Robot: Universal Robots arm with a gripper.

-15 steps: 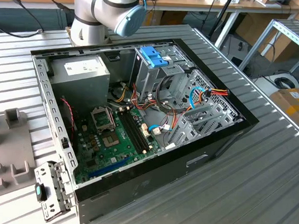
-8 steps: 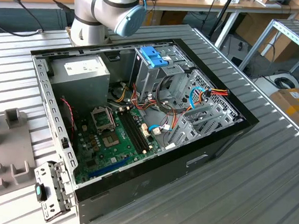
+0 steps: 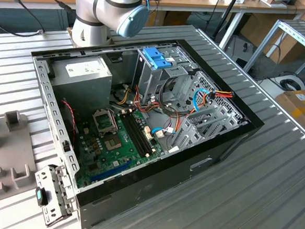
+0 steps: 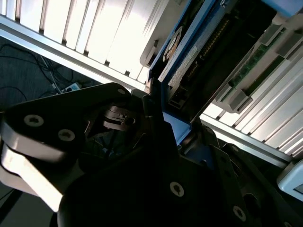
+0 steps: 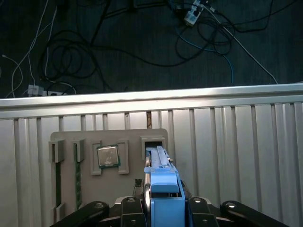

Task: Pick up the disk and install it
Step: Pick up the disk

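Ribbed metal desk (image 3: 252, 179), cable-strewn floor (image 5: 142, 47) beyond its edge: the gripper (image 5: 163, 210) is clamped on the disk (image 5: 163, 191).
In the first wrist view the fingers (image 5: 137, 213) sit tight against both sides of the blue carrier and hold the disk on edge. Its long axis runs straight out from the gripper. The far end is at a slot of the grey parts tray (image 5: 66, 137), beside a CPU (image 5: 108, 156), near the desk's edge. The open computer case (image 3: 136, 197) stands mid-desk.
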